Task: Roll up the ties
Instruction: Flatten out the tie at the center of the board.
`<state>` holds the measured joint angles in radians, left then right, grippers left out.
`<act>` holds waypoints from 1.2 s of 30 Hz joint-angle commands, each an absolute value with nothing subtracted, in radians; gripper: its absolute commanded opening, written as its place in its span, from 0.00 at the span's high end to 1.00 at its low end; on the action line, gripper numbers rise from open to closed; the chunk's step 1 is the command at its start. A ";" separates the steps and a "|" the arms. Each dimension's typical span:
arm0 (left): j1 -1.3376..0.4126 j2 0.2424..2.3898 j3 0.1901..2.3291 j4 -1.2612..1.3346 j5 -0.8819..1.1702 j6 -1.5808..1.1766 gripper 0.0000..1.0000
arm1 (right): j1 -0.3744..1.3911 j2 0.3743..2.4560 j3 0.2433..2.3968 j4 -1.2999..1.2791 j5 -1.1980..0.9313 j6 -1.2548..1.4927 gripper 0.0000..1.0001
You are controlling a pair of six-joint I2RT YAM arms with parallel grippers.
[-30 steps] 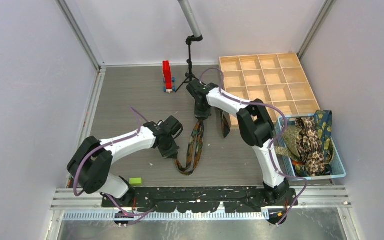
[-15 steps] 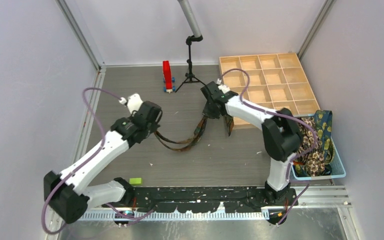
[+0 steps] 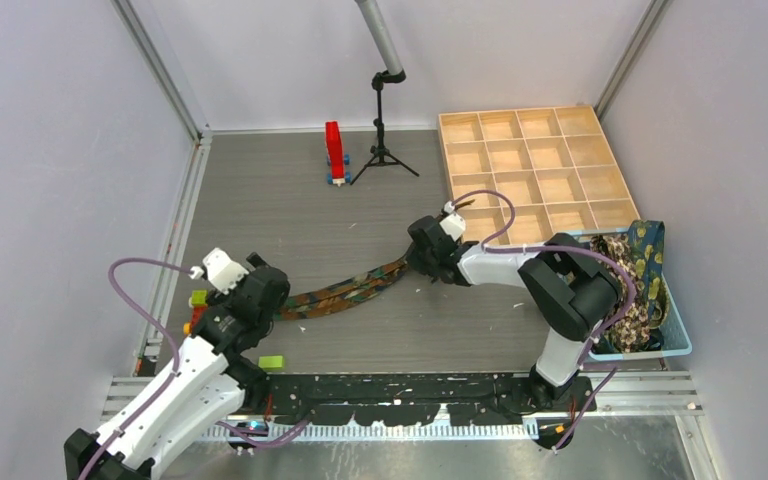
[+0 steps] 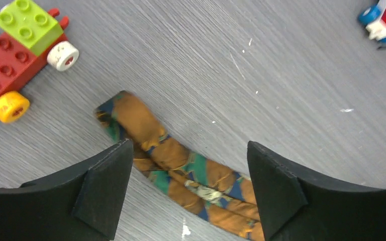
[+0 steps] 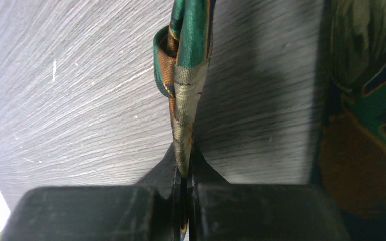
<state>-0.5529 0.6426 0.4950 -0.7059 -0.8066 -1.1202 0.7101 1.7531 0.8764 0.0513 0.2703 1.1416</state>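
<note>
Down on the grey table (image 3: 260, 200), one tie (image 3: 345, 290) now lies stretched out and folded double, where a moment ago it sagged in a loop. Having let go, the left gripper (image 3: 278, 300) has its fingers spread in the air, clear of the folded end. The right gripper (image 3: 418, 264) pinches the other end tight. More ties (image 3: 620, 285) fill one blue basket (image 3: 678, 345).
</note>
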 commanded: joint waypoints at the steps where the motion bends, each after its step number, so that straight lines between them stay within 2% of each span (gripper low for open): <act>1: -0.548 0.581 0.506 -0.776 -0.888 -1.266 0.07 | 0.735 1.744 0.847 0.141 0.279 1.160 0.90; 4: -0.548 0.544 0.547 -0.836 -0.896 -1.252 0.02 | 0.743 1.727 0.821 0.123 0.262 1.145 0.72; 9: -0.548 0.490 0.600 -0.793 -0.824 -1.071 0.03 | 0.792 1.610 0.796 0.017 0.328 1.081 0.40; 11: -0.548 0.485 0.619 -0.753 -0.755 -0.978 0.05 | 0.825 1.556 0.807 -0.098 0.367 1.039 0.32; 13: -0.548 0.498 0.637 -0.696 -0.654 -0.867 0.05 | 0.848 1.498 0.813 -0.182 0.393 1.006 0.29; 19: -0.548 0.732 0.724 -0.583 -0.329 -0.708 0.12 | 0.885 1.287 0.795 -0.373 0.497 0.955 0.28; 24: -0.549 0.984 0.742 -0.504 -0.107 -0.753 0.25 | 0.884 1.259 0.841 -0.416 0.512 0.857 0.30; 29: -0.574 1.027 0.713 -0.554 -0.063 -0.824 0.40 | 0.838 1.365 1.001 -0.422 0.445 0.720 0.41; 36: -0.650 0.972 0.598 -0.558 -0.036 -0.888 0.49 | 0.744 1.680 1.309 -0.434 0.160 0.624 0.53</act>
<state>-0.6266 1.0103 0.6613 -0.5613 -0.0834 -0.8364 0.7654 1.5543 1.1687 -0.4301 0.3042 0.7227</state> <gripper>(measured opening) 0.542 0.488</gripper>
